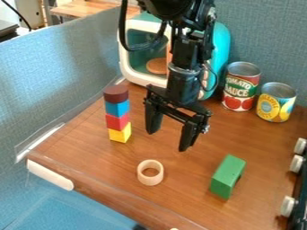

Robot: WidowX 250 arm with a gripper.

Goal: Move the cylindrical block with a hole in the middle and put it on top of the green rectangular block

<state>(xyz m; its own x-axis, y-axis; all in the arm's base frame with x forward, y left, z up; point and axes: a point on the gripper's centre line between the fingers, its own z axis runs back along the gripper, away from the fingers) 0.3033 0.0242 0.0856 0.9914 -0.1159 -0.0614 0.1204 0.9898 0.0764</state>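
The gripper (171, 134) hangs open over the middle of the table, with nothing between its spread fingers. A pale wooden ring-shaped block with a hole through its middle (142, 176) lies flat near the table's front edge, below the gripper in the view and apart from it. To the ring's right, the green rectangular block (228, 176) rests on the table, with a gap between the two. Nothing lies on top of the green block.
A stack of yellow, red, blue and brown blocks (117, 113) stands left of the gripper. Behind are a teal toy oven (220, 47) and two cans (241, 86). Knobs (288, 205) line the right edge, and a blue-grey partition (66, 72) bounds the left.
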